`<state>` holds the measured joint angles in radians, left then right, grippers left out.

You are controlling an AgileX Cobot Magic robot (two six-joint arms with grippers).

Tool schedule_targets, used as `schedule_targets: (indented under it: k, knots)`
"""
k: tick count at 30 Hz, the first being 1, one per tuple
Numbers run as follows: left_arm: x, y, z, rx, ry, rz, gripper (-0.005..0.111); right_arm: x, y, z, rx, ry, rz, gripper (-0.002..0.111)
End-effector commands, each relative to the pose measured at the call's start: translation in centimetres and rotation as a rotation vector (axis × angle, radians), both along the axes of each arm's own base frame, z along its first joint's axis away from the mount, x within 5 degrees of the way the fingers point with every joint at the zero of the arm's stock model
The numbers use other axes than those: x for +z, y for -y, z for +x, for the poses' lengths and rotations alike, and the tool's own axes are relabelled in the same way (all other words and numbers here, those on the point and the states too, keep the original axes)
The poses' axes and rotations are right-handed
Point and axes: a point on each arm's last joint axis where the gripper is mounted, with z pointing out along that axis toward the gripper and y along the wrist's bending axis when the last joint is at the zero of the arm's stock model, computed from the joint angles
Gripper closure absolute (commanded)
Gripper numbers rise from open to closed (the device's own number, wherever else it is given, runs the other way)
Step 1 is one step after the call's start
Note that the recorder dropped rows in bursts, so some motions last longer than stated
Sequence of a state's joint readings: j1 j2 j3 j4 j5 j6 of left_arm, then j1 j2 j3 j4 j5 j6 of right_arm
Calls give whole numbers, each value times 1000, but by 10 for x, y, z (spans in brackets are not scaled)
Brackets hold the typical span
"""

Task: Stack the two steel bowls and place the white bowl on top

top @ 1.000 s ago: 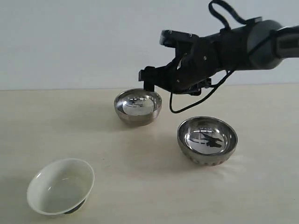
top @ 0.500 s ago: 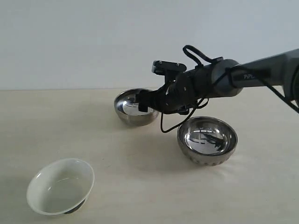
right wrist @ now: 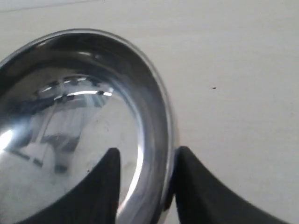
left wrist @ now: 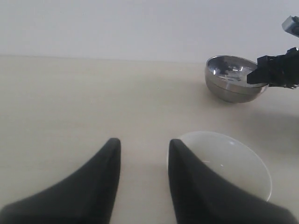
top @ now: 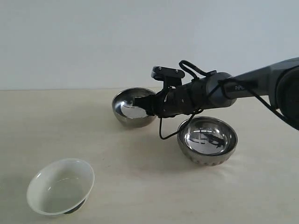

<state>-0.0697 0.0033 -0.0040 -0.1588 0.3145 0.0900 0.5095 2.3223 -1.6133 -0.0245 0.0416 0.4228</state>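
R tool (right wrist: 147, 150) straddles far steel bowl (right wrist: 70, 116) rim, jaws apart.

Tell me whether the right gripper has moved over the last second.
Yes. Against the unmoved near steel bowl, the right gripper has dropped from above the far steel bowl down to its rim, which its jaws now straddle.

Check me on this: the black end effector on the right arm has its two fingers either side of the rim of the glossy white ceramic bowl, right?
Not the white one. The right end effector has one finger inside and one outside the rim of the shiny round steel bowl that stands farther back, as the right wrist view shows. The glossy white ceramic bowl sits alone at the lower left of the exterior view, with nothing touching it.
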Motion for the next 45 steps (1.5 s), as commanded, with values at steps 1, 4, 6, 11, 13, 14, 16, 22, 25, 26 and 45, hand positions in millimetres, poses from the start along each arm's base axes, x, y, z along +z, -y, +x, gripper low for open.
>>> schedule_targets:
  k: [1,4,6,11,13,14,16,22,25,26,45]
  knots:
    - [-1,0,0,2,-1,5,74,2,-1,1,4,19,6,103]
    - [-1,0,0,2,-1,5,74,2,-1,1,-4,10,13,108]
    - [-1,0,0,2,-1,5,74,5,-1,1,-7,8,16,108]
    - [-1,0,0,2,-1,5,74,29,2,-5,-8,-23,-5,108]
    - [-1,0,0,2,-1,5,74,44,5,-9,11,-30,-38,108]
    - [-1,0,0,2,-1,5,74,52,6,-12,28,-33,-65,108]
    - [-1,0,0,2,-1,5,74,68,11,-18,56,-55,-116,108]
    - [-1,0,0,2,-1,5,74,95,17,-40,163,-168,-202,108]
    - [-1,0,0,2,-1,5,74,94,12,-49,253,-224,-194,108]
    - [-1,0,0,2,-1,5,74,94,10,-52,271,-233,-193,108]
    - [-1,0,0,2,-1,5,74,48,-15,-61,305,-319,-266,108]
